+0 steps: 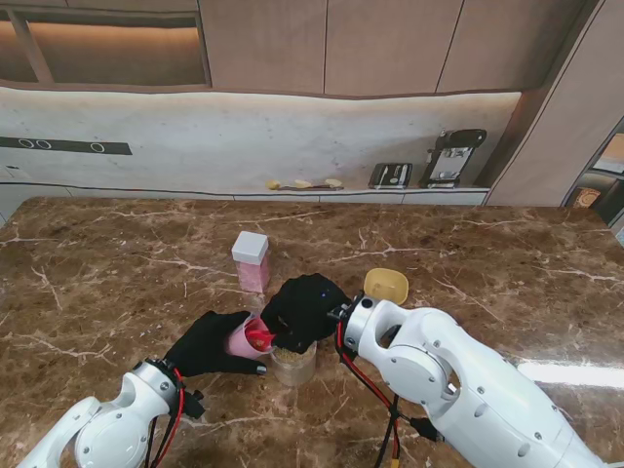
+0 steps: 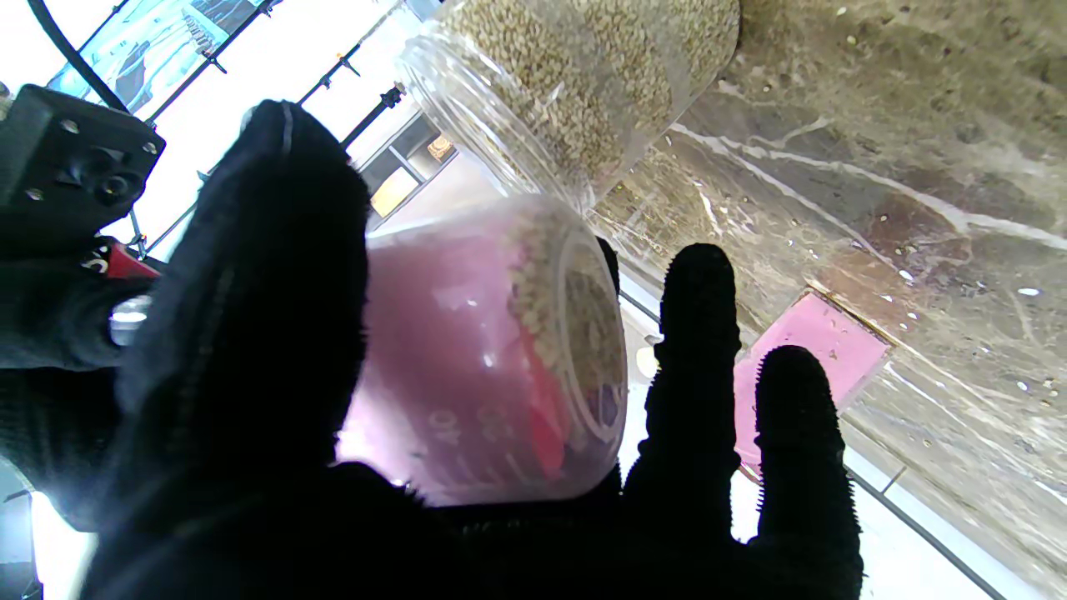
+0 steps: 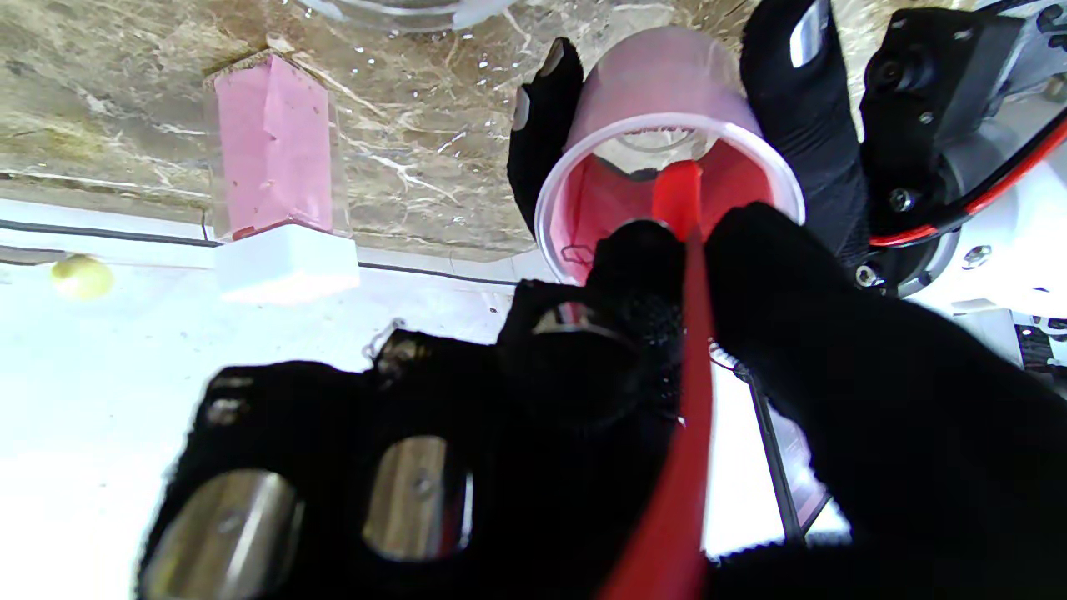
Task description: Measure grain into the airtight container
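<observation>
Stand view first: your left hand (image 1: 208,343) sits low and left of centre in the frame, fingers wrapped around a pink measuring cup (image 1: 242,339) tipped on its side with the mouth toward the middle. Your right hand (image 1: 304,310) is right next to it, closed on a red scoop (image 1: 259,336) whose end is poking into the cup's mouth. Just under both hands in the frame there's a clear jar (image 1: 293,365) of grain standing on the brown marble counter (image 1: 117,263). Farther up the frame stands a tall pink container (image 1: 252,261) with a white lid, and a small yellow bowl (image 1: 386,285) sits to the right of centre.

Left wrist view: the pink measuring cup fills the middle, gripped between the thumb (image 2: 250,292) and the other fingers (image 2: 696,333). You can see grain (image 2: 542,275) lying along the cup's inside wall near the base. The clear jar is in the upper middle of the frame, well filled, almost touching the cup.

Right wrist view: your fingers (image 3: 642,267) pinch the red scoop's handle, which runs from bottom centre up into the cup's mouth. The pink container is in the upper left, apart from the hands.
</observation>
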Controlling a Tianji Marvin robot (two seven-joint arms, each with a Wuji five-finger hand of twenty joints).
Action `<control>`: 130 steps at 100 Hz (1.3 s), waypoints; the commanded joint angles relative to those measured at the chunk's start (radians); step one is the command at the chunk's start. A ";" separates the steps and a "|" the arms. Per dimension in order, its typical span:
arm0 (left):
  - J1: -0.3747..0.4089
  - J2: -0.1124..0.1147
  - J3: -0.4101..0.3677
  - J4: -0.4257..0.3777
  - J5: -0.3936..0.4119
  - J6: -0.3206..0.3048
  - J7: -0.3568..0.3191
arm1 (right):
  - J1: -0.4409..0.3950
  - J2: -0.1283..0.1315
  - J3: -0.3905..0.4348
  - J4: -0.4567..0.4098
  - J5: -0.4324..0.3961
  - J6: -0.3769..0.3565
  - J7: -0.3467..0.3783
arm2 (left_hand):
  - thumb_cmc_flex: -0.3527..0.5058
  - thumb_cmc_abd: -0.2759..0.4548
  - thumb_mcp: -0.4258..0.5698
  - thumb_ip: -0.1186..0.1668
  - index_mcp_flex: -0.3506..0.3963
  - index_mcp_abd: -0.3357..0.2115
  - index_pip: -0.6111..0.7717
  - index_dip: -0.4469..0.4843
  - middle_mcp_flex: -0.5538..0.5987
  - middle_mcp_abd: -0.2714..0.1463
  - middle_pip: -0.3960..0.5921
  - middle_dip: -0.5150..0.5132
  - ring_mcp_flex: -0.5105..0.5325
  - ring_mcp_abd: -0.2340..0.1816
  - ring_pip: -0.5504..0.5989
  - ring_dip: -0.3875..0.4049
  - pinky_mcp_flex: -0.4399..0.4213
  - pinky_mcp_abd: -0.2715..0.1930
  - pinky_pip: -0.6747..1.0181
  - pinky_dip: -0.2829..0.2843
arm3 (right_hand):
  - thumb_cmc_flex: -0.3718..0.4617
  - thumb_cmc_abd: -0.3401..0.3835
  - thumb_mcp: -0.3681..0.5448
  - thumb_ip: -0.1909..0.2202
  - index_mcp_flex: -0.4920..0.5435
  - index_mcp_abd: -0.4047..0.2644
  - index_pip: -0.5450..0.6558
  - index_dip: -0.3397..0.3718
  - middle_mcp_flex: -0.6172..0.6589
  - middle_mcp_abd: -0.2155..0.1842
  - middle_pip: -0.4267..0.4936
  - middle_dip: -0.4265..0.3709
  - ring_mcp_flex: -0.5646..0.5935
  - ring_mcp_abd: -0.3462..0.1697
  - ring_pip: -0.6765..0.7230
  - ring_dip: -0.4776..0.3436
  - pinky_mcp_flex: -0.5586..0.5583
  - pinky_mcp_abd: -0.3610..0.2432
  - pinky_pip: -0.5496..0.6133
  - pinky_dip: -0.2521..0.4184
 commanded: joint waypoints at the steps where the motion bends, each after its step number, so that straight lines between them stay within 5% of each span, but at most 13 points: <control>1: 0.005 -0.001 0.001 0.003 0.000 0.000 0.001 | -0.012 -0.004 0.007 0.003 0.004 0.007 0.015 | 0.209 0.252 0.342 -0.032 0.217 -0.202 0.181 -0.006 0.123 -0.050 0.077 0.006 0.012 -0.023 0.010 0.009 -0.017 0.012 -0.015 0.006 | -0.013 0.003 0.080 -0.003 0.049 -0.054 0.018 0.019 0.049 -0.037 0.049 0.002 0.034 -0.026 0.075 0.010 0.047 -0.035 0.209 0.002; 38: 0.003 -0.003 0.001 0.009 0.000 -0.001 0.008 | -0.025 -0.004 0.019 0.003 -0.057 -0.033 -0.032 | 0.209 0.252 0.342 -0.033 0.214 -0.205 0.179 -0.006 0.123 -0.053 0.077 0.006 0.014 -0.025 0.010 0.009 -0.016 0.010 -0.016 0.006 | -0.017 0.006 0.081 -0.005 0.054 -0.062 0.015 0.019 0.049 -0.042 0.052 0.003 0.034 -0.030 0.075 0.011 0.047 -0.036 0.208 0.003; 48: 0.002 -0.003 0.000 0.011 0.001 -0.003 0.008 | -0.018 -0.003 0.019 0.009 0.013 -0.048 0.000 | 0.208 0.253 0.342 -0.033 0.214 -0.205 0.179 -0.006 0.123 -0.052 0.077 0.005 0.013 -0.025 0.009 0.009 -0.016 0.011 -0.016 0.006 | -0.010 0.001 0.081 -0.006 0.052 -0.055 0.015 0.018 0.049 -0.035 0.052 0.002 0.033 -0.023 0.074 0.010 0.047 -0.036 0.208 0.004; 61: 0.000 -0.003 0.000 0.012 0.000 -0.004 0.009 | -0.019 -0.006 0.016 0.015 -0.025 -0.051 -0.036 | 0.209 0.252 0.343 -0.032 0.215 -0.205 0.179 -0.007 0.123 -0.051 0.077 0.005 0.014 -0.025 0.010 0.009 -0.016 0.011 -0.016 0.007 | -0.014 0.004 0.082 -0.006 0.054 -0.062 0.014 0.019 0.049 -0.040 0.053 0.002 0.034 -0.030 0.075 0.011 0.047 -0.035 0.208 0.005; 69: -0.001 -0.003 0.001 0.014 0.001 -0.006 0.010 | -0.012 -0.002 0.016 0.012 0.039 -0.056 0.018 | 0.209 0.252 0.343 -0.033 0.216 -0.203 0.180 -0.007 0.123 -0.051 0.077 0.005 0.013 -0.023 0.009 0.009 -0.016 0.012 -0.016 0.007 | -0.008 0.000 0.080 -0.008 0.050 -0.056 0.014 0.017 0.049 -0.034 0.050 0.001 0.033 -0.022 0.072 0.009 0.047 -0.038 0.207 0.006; 78: -0.002 -0.003 0.000 0.015 0.001 -0.007 0.010 | -0.016 -0.003 0.017 0.009 -0.008 -0.053 -0.004 | 0.208 0.251 0.343 -0.033 0.215 -0.204 0.180 -0.007 0.124 -0.051 0.078 0.005 0.013 -0.023 0.010 0.010 -0.016 0.011 -0.016 0.007 | -0.015 0.005 0.081 -0.007 0.050 -0.063 0.014 0.018 0.049 -0.042 0.051 0.001 0.034 -0.030 0.072 0.010 0.047 -0.039 0.207 0.006; 130: 0.003 -0.003 -0.009 0.018 0.003 -0.016 0.013 | -0.036 0.001 0.066 -0.022 0.094 0.014 0.077 | 0.210 0.251 0.344 -0.033 0.218 -0.202 0.181 -0.007 0.123 -0.049 0.077 0.004 0.012 -0.021 0.010 0.009 -0.017 0.012 -0.016 0.007 | -0.011 0.002 0.080 -0.005 0.047 -0.056 0.016 0.018 0.048 -0.038 0.050 0.001 0.034 -0.026 0.072 0.010 0.047 -0.040 0.207 0.008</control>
